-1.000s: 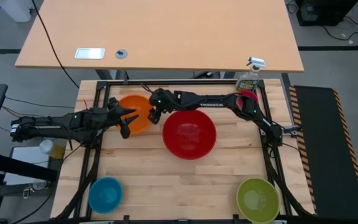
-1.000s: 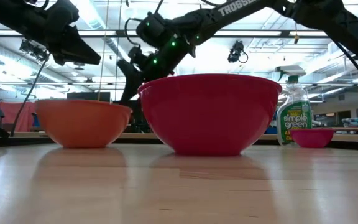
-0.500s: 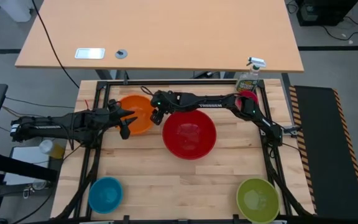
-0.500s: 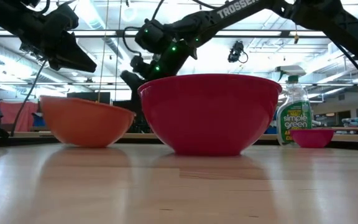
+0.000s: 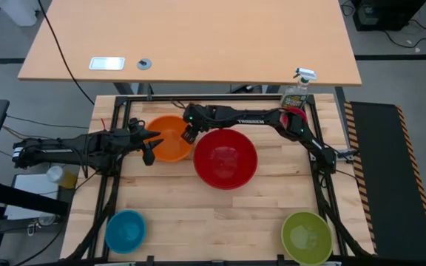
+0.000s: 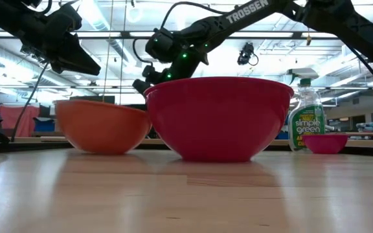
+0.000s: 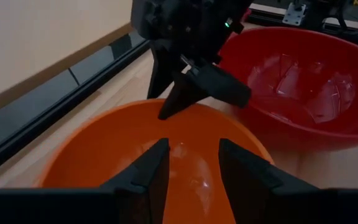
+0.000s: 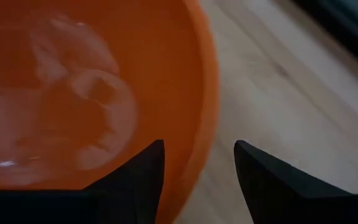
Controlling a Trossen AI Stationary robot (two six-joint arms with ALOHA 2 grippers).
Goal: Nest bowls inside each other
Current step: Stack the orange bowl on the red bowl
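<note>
The orange bowl stands at the far left of the table, its rim a little lower on the side toward the big red bowl close beside it. My right gripper is open at the orange bowl's rim nearest the red bowl, one finger inside and one outside. My left gripper hovers open above the bowl's opposite side, touching nothing. The blue bowl sits near left, the green bowl near right and the small pink bowl far right. My right gripper straddles the orange bowl's rim on the side toward the red bowl, coming slanting down from the far right. One finger is inside, close against the inner wall. The other finger stands outside over bare wood, clear of the rim. The bowl's base rests on the table.
A clear spray bottle stands at the far right corner behind the pink bowl. A light desk lies beyond the table's far edge. Bare wood lies between the red bowl and the two near bowls.
My right gripper has sunk and tipped further down at the orange bowl's rim. The orange bowl has slid along the table toward the right edge, up beside the red bowl, and has tipped a little. My left gripper has sunk slightly.
</note>
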